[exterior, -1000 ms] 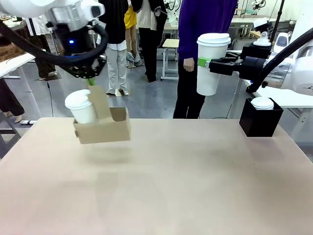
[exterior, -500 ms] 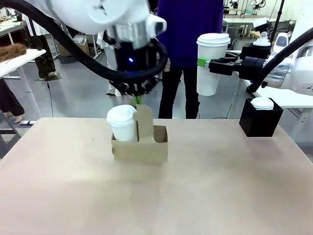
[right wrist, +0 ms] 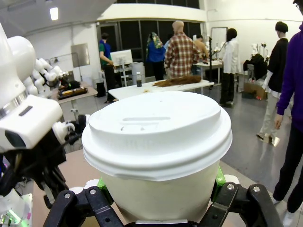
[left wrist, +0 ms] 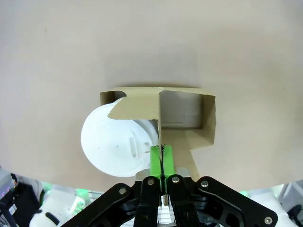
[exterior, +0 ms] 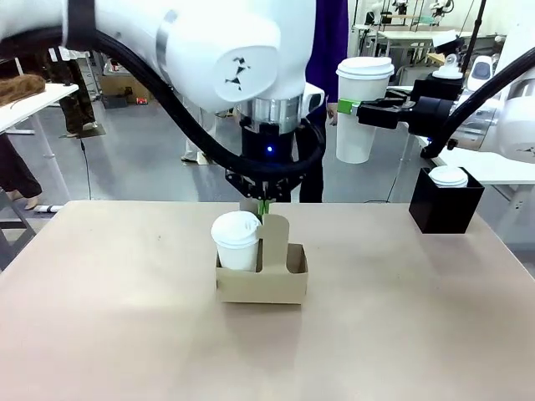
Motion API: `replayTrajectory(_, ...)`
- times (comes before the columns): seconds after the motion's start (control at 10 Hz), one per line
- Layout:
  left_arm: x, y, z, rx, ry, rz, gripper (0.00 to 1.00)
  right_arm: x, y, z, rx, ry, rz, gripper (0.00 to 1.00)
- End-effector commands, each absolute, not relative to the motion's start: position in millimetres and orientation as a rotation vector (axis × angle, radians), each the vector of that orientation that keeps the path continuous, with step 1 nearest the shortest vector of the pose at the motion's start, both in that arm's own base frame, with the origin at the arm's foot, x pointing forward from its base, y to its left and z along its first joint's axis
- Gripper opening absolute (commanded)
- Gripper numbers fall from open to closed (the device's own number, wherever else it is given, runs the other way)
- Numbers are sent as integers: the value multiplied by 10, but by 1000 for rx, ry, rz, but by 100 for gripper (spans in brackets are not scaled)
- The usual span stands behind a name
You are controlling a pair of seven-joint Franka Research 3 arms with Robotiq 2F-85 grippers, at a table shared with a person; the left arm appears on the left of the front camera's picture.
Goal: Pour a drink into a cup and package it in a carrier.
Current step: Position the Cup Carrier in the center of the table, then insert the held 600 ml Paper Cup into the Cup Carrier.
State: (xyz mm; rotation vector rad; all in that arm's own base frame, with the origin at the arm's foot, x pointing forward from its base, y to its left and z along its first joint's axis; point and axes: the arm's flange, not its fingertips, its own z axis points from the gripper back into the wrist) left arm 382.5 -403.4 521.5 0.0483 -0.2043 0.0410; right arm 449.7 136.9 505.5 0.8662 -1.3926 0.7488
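The brown cardboard carrier [exterior: 262, 280] hangs just above the middle of the table with a lidded white cup [exterior: 236, 240] in its left slot; its right slot is bare. My left gripper [exterior: 262, 209] hangs straight above it, shut on the upright centre handle tab [left wrist: 160, 124], green pads [left wrist: 156, 161] pressed together. In the left wrist view the carrier [left wrist: 187, 119] and the cup's lid [left wrist: 117, 140] lie below the fingers. My right gripper [exterior: 349, 106] holds a second tall lidded cup [exterior: 361, 107] high at the right; its lid [right wrist: 156, 128] fills the right wrist view. The drink is out of view.
A black box [exterior: 445, 205] with a white lid [exterior: 449, 175] on top stands at the table's far right. A person in purple [exterior: 330, 50] stands behind the table. The near half of the tabletop [exterior: 267, 351] is bare.
My left arm has carried the carrier with its cup from the far left to the middle of the table and is lowering it. The right arm has held still.
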Motion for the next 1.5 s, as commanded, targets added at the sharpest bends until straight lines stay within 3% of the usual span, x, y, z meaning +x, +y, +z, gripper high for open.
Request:
replayTrajectory(0.0,3873,-4081,5140,69,-205,50,1,4496,1388,5076,872,-1401,751,88)
replayTrajectory(0.8,3890,-4083,5023,58,-177,41,1,4496,1388,5076,872,-1401,751,88)
replayTrajectory(0.9,3887,-4122,5040,51,-178,36,61,4496,1388,5076,872,-1401,751,88)
replayTrajectory(1.0,3860,-4047,5096,24,-168,7,61,4496,1388,5076,872,-1401,751,88)
replayTrajectory(1.1,3795,-3956,5199,0,-167,-21,100,4497,1369,5055,866,-1393,749,88)
replayTrajectory(1.2,3708,-3849,5315,-27,-167,-60,62,4655,1292,5007,879,-1344,771,88)
replayTrajectory(1.3,3614,-3705,5441,-64,-167,-100,100,4778,1218,4936,931,-1273,820,88)
replayTrajectory(1.4,3553,-3523,5566,-108,-140,-169,100,4884,1162,4842,1038,-1200,898,88)
